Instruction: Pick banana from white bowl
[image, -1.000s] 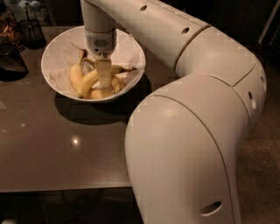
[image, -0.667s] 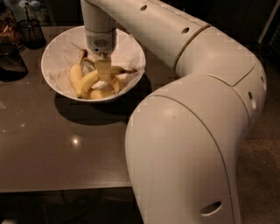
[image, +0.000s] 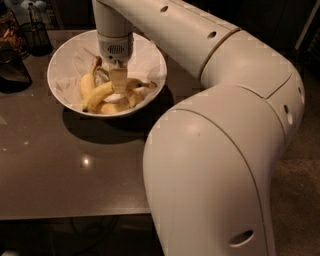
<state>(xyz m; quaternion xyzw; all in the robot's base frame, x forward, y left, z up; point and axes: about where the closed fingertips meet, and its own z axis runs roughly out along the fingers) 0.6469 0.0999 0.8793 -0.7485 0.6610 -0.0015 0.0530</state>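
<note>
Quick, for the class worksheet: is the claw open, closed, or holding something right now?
The claw is down inside the white bowl, right over the banana; it is closed, but whether it is holding anything cannot be told.

Dark glossy table, dim room

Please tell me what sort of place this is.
Likely a kitchen or break area: white bowl of bananas on a dark table, wire basket behind. The claw is down in the bowl.
</note>
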